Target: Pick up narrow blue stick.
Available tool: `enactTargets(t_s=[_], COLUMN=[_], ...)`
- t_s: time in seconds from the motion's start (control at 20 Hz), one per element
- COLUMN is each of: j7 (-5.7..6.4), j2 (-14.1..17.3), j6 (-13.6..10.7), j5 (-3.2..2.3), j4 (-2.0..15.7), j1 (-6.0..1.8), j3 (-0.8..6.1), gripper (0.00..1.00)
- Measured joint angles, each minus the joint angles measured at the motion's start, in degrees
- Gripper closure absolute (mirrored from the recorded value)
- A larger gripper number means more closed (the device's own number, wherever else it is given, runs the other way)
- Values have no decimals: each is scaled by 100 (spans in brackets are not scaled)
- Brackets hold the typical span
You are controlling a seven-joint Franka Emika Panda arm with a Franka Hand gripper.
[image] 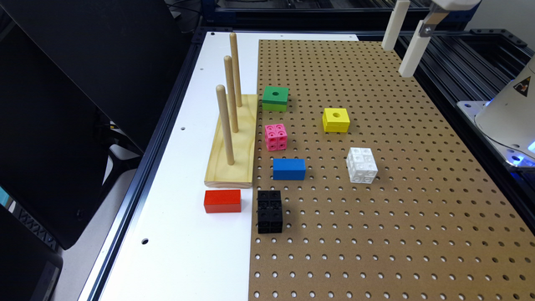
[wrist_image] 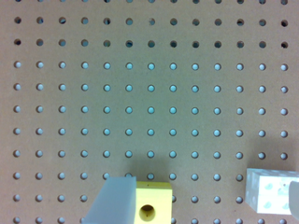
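The narrow blue stick lies flat on the brown pegboard, between a pink studded cube and a black studded block. My gripper hangs high over the board's far corner at the exterior view's right, well away from the stick. It is open, its two white fingers spread apart with nothing between them. In the wrist view the gripper looks down on bare pegboard, with a yellow holed block and a white cube between the fingers' edges.
A red block of the same shape lies on the white strip. A wooden base with three upright pegs stands to the stick's left in the exterior view. A green holed block, the yellow block and the white cube sit nearby.
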Motion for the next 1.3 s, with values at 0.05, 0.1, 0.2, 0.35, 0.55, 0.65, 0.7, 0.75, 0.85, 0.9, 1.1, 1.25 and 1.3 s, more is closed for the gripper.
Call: enactTargets(t_s=[0.05, 0.1, 0.2, 0.35, 0.55, 0.65, 0.7, 0.75, 0.85, 0.9, 1.1, 1.25, 1.3], j7=[0, 0, 0, 0, 0, 0, 0, 1, 1, 1, 13, 50, 91], j2=[0, 0, 0, 0, -1, -1, -3, 10, 24, 40, 240, 491, 609], j6=[0, 0, 0, 0, 0, 0, 1, 49, 69, 105, 294, 376, 391], j5=[0, 0, 0, 0, 0, 0, 0, 0, 1, 2, 8, 12, 12], j4=[0, 0, 0, 0, 0, 1, 2, 77, 98, 106, 201, 376, 475], j1=[0, 0, 0, 0, 0, 0, 0, 10, 12, 14, 37, 65, 91], j3=[0, 0, 0, 0, 0, 0, 0, 10, 16, 20, 39, 58, 71], gripper=[0, 0, 0, 0, 0, 0, 0, 0, 0, 0, 0, 0, 0])
